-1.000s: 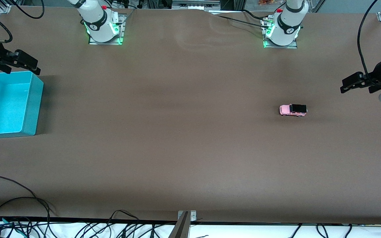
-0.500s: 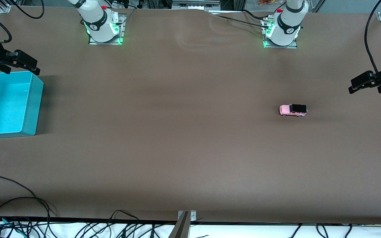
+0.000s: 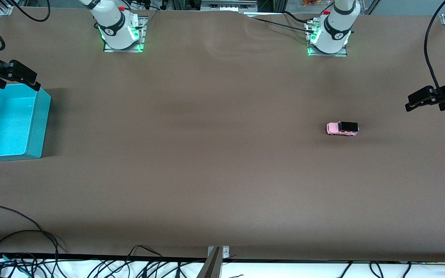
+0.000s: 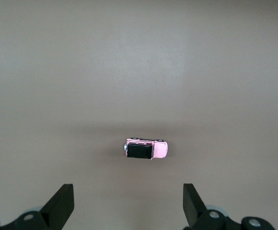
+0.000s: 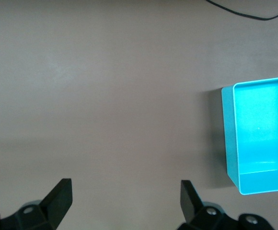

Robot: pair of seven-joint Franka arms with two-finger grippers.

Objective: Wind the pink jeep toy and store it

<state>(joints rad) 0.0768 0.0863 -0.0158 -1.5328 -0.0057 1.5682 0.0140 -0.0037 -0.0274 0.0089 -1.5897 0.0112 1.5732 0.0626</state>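
Note:
The pink jeep toy (image 3: pixel 342 128), light pink with a black roof, stands on its wheels on the brown table toward the left arm's end. It also shows in the left wrist view (image 4: pixel 146 149). My left gripper (image 3: pixel 413 102) hangs in the air near the table's end, apart from the jeep. In its wrist view it (image 4: pixel 128 191) is open and empty, with the jeep lying ahead of the fingertips. My right gripper (image 3: pixel 29 79) hovers by the corner of the teal bin (image 3: pixel 41 123). In its wrist view it (image 5: pixel 125 187) is open and empty.
The teal bin is open-topped with nothing in it and sits at the right arm's end of the table; it also shows in the right wrist view (image 5: pixel 229 139). Both arm bases (image 3: pixel 122 33) (image 3: pixel 328 36) stand along the table's back edge. Cables (image 3: pixel 21 231) lie at the edge nearest the front camera.
My left gripper has pulled back from the jeep toward the table's end. My right gripper has shifted slightly outward by the bin's corner. The jeep has not moved.

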